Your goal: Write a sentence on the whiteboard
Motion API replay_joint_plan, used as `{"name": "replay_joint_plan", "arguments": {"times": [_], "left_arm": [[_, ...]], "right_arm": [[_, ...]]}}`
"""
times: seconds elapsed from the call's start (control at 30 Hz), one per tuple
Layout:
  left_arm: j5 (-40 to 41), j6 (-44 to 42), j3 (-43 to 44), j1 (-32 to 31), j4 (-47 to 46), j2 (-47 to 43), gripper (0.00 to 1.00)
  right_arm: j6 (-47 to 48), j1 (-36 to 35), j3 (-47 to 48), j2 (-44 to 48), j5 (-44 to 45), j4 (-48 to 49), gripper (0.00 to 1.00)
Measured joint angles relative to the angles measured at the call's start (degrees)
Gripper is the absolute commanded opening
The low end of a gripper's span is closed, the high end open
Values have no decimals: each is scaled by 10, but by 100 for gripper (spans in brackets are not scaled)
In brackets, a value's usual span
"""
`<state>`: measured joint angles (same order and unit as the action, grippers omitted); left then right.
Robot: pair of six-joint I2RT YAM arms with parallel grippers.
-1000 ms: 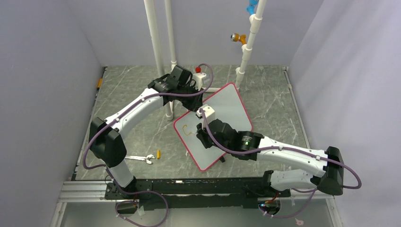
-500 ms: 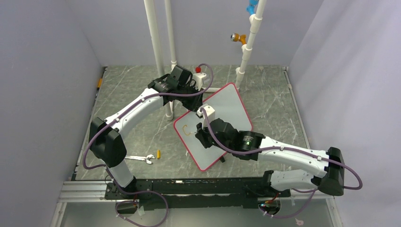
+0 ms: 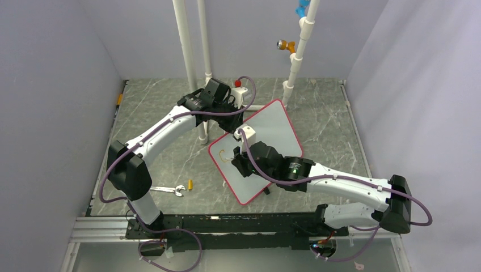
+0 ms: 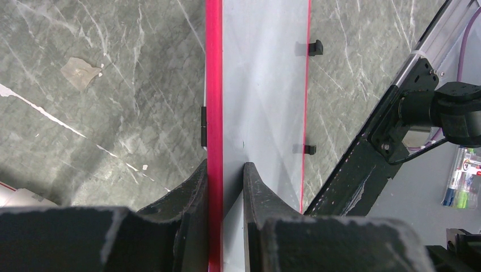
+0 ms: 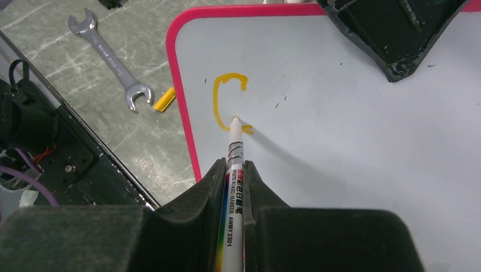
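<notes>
On the table [image 3: 170,113]: a grey-green, white-veined stone-look top carries every loose thing here; white upright plastic pipes [image 3: 184,45] rise at its far side.
Board: the flat pale grey-white whiteboard [image 3: 278,127] with rounded corners, a thin red-pink rim and small black feet lies mid-table, turned diagonally, with its far corner near the foot of one pipe.
Left arm: it reaches from the near left to the board's far-left edge.
Left gripper [image 4: 226,170]: narrow and clamped on the whiteboard's edge. The red-pink rim runs between the two black fingers, one outside the rim and one on the writing face.
Right arm: it stretches from the near right across the board's near half.
Right gripper [image 5: 235,165]: jaws pinched tight on a slim white whiteboard marker [image 5: 234,147] with a rainbow-striped label, which points forward out of the fingers.
Marker tip: touching the board just inside the lower curve of the orange-yellow stroke.
Wrench: a silver open-ended steel spanner [image 5: 110,62] lies on the table off the board's near-left side, well apart from the rim.
Sentence [image 5: 215,102]: only one orange-yellow, C-shaped letter stroke shows, close to the board's near-left corner.
Yellow piece: a short yellow cylinder [image 5: 164,100] lies between the wrench's jaw and the board's rim, touching neither.
</notes>
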<state>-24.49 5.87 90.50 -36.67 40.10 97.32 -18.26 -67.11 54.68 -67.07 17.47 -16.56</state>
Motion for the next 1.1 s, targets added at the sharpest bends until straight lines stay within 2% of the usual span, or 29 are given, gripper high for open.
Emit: {"name": "replay_joint_plan", "arguments": {"times": [0.73, 1.1], "left_arm": [[3, -2, 0, 0, 0, 0, 0], [3, -2, 0, 0, 0, 0, 0]], "right_arm": [[-23, -1, 3, -6, 45, -14, 0], [-25, 0, 0, -3, 40, -15, 0]]}}
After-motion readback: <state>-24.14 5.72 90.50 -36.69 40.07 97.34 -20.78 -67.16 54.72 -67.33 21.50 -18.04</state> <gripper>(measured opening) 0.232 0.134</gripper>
